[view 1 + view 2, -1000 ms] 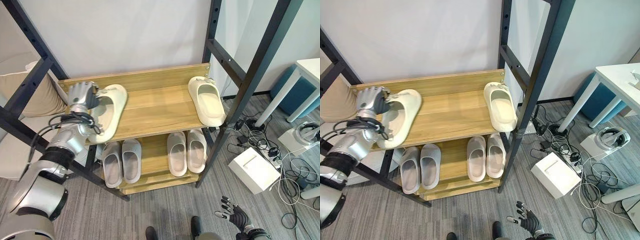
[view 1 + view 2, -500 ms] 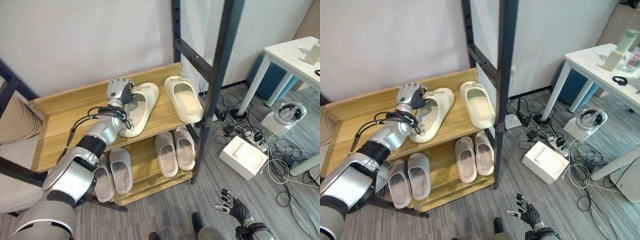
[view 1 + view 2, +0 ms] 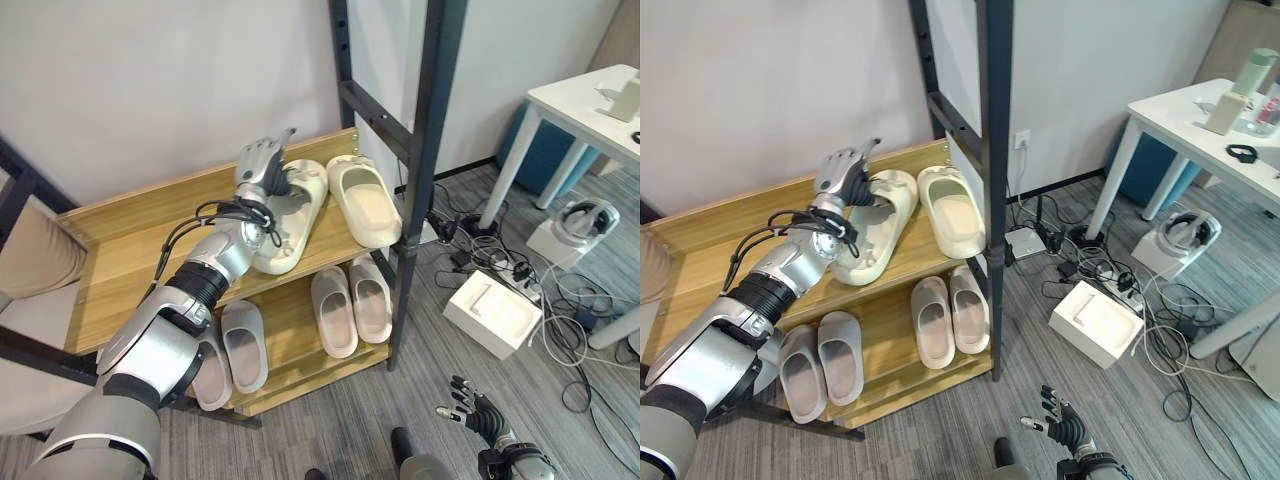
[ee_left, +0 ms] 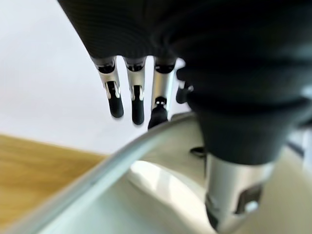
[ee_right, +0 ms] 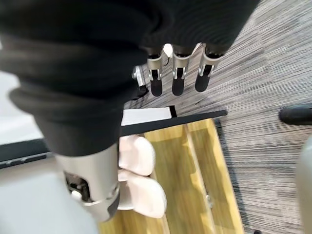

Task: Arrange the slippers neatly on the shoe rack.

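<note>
The right hand (image 3: 478, 414) hung low over the floor, fingers spread and empty. On the rack (image 3: 120, 262), two grey pairs (image 3: 350, 304) sat on the lower shelf. Above, the left hand (image 3: 262, 172), fingers straightened, rested over a cream slipper (image 3: 285, 222) just beside its mate (image 3: 367, 200).

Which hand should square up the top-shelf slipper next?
Left. The left hand is already at the cream slipper on the top shelf, fingers straight, beside its mate. The right hand hangs low over the floor, far from the rack.
</note>
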